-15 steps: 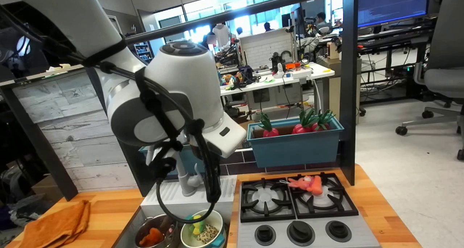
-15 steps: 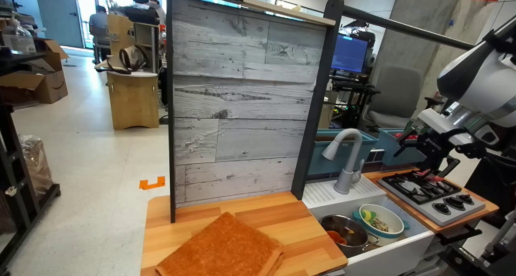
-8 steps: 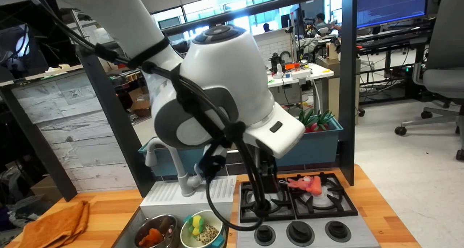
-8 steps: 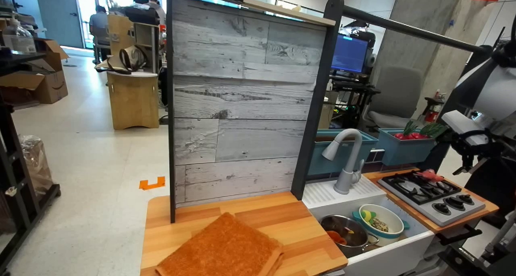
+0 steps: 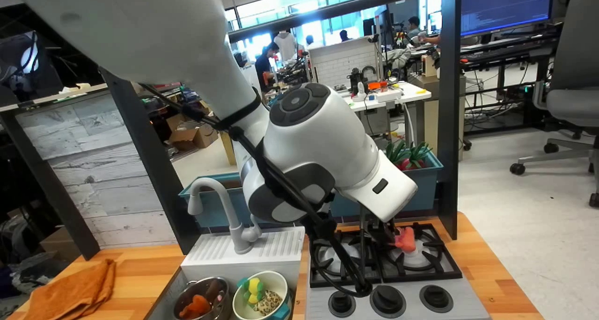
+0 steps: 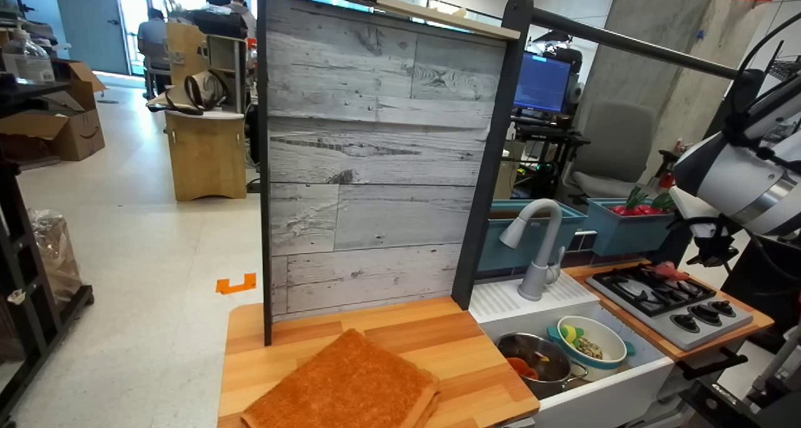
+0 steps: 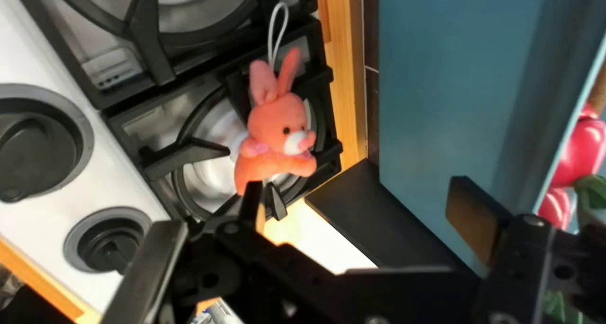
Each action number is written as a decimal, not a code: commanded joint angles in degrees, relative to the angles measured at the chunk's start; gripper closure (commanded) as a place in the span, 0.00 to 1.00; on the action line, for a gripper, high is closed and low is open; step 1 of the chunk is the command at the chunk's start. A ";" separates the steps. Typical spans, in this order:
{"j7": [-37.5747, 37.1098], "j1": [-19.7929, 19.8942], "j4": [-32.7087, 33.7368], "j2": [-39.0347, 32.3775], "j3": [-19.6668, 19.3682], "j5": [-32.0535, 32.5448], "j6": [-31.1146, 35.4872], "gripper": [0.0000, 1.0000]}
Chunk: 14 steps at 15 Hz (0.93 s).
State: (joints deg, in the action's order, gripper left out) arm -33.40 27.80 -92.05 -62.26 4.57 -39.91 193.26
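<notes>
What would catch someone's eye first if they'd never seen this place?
Likely the big white robot arm, slanting down from the top left of an exterior view. In the wrist view, a pink plush rabbit lies on a black stove grate, near the arm's open black two-fingered hand. Next comes the folded orange cloth on the striped wooden counter, at the bottom of an exterior view.

in an exterior view, find plush rabbit (image 5: 406, 239) on stove (image 5: 412, 288), with planter (image 5: 427, 188) at stove's twelve o'clock, sink (image 5: 229, 270) at nine.
</notes>
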 commanded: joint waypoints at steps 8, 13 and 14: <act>-7.04 -7.54 13.49 -12.27 -8.91 -6.85 -3.57 0.32; -11.24 -9.90 14.99 -13.28 -12.10 -6.26 -5.77 0.38; -11.81 -10.23 15.11 -13.27 -12.49 -6.06 -6.15 0.39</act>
State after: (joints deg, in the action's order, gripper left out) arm -43.00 19.49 -79.87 -73.84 -5.52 -45.03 189.02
